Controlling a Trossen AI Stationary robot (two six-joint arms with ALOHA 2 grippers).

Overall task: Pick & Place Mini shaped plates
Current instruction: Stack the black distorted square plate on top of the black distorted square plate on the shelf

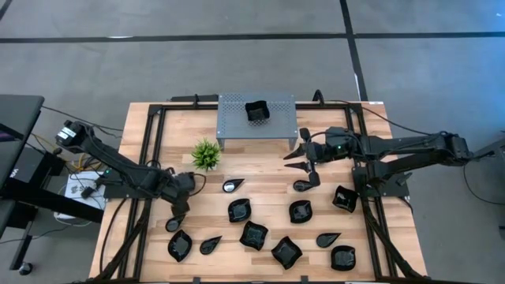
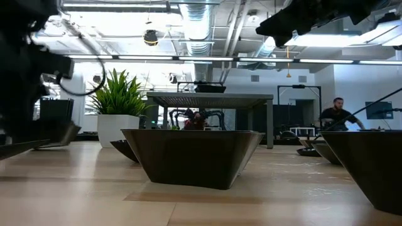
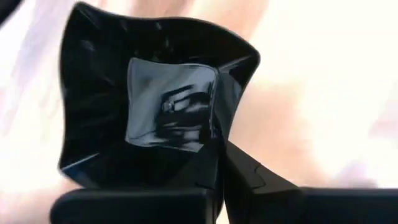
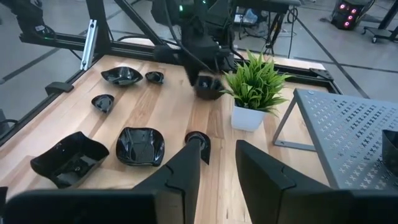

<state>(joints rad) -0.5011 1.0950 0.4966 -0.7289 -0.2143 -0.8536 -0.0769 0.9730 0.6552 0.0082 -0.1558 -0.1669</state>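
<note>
Even overhead light is washing the wooden desk (image 1: 260,197) in the high view, leaving only short, soft shadows beside the glossy black plates (image 1: 254,235). At desk height, ceiling strip lights (image 2: 188,59) are glaring white while the nearest dish (image 2: 191,157) is sitting dark and slightly soft against them. In the left wrist view the background is blowing out into pale blur, and a close-up plate (image 3: 155,106) is throwing bright reflections. The right wrist view is staying evenly lit, its near fingers (image 4: 180,180) blurring.
</note>
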